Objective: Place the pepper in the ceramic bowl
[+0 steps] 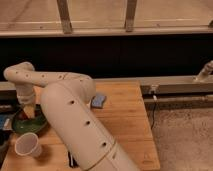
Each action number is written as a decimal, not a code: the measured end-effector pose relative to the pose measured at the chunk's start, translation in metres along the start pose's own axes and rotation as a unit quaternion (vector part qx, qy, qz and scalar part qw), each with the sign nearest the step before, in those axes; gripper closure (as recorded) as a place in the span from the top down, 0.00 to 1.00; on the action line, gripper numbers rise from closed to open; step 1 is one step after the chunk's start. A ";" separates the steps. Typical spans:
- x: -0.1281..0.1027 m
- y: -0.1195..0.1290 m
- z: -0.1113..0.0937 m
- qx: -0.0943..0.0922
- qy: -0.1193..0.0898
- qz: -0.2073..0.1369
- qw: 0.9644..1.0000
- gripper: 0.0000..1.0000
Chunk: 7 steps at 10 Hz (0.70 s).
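ceramic bowl (27, 125): left edge of frame, on desk (127, 125) | gripper (28, 111): directly over bowl, fingers' state cannot tell | pepper: likely the reddish item in the bowl | paper cup (28, 146): lower left, below bowl | blue sponge (99, 101): centre, right of arm (75, 120)

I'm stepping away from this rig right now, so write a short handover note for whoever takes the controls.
Gripper: hanging at the table's left edge, directly above the ceramic bowl.
Ceramic bowl: on the wooden table, front left, just behind the white paper cup.
Pepper: likely the reddish item in the bowl, at the fingertips; unclear whether it is held or already dropped.
Done: arm is positioned over the bowl.
Left: confirm the pepper is in the bowl, then withdraw.
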 end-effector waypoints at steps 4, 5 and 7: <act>0.002 -0.001 0.000 0.000 0.000 0.002 1.000 0.76; 0.002 -0.001 0.000 0.001 0.000 0.002 1.000 0.79; 0.002 -0.001 0.000 0.001 0.000 0.001 1.000 0.80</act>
